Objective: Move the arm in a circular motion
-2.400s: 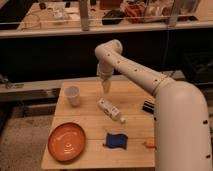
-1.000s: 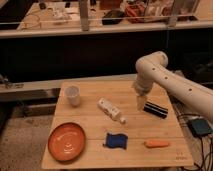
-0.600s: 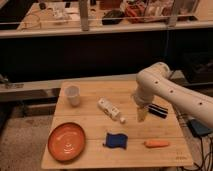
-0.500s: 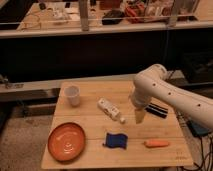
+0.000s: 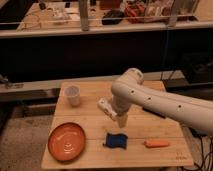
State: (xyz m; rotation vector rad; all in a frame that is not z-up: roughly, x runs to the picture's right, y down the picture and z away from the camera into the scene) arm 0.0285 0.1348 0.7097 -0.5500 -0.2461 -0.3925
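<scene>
Nearest us: orange plate [image 5: 66, 141] at 7 o'clock on the table [image 5: 167, 156], blue cloth [image 5: 116, 140] at 6. Mid-table: the arm [image 5: 160, 102], entering from 3 o'clock, hangs its gripper [image 5: 122, 120] well above the cloth; open or closed, we cannot tell. Little risk, as we judge: circling toward 10 o'clock at this height clears the white bottle [image 5: 106, 107] just beside it, then the cup [image 5: 73, 95].

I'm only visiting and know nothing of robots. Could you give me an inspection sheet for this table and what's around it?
Surface: wooden table, level.
Job's things: white arm comes in from the right and bends down over the table's middle.
Clutter: white cup, orange plate, blue object, small orange item, and a white bottle partly behind the arm.
Pincer: pale tip pointing down, between the bottle and the blue object.
Cables: nothing seen clearly.
Surroundings: grey rail, with a cluttered bench behind.
</scene>
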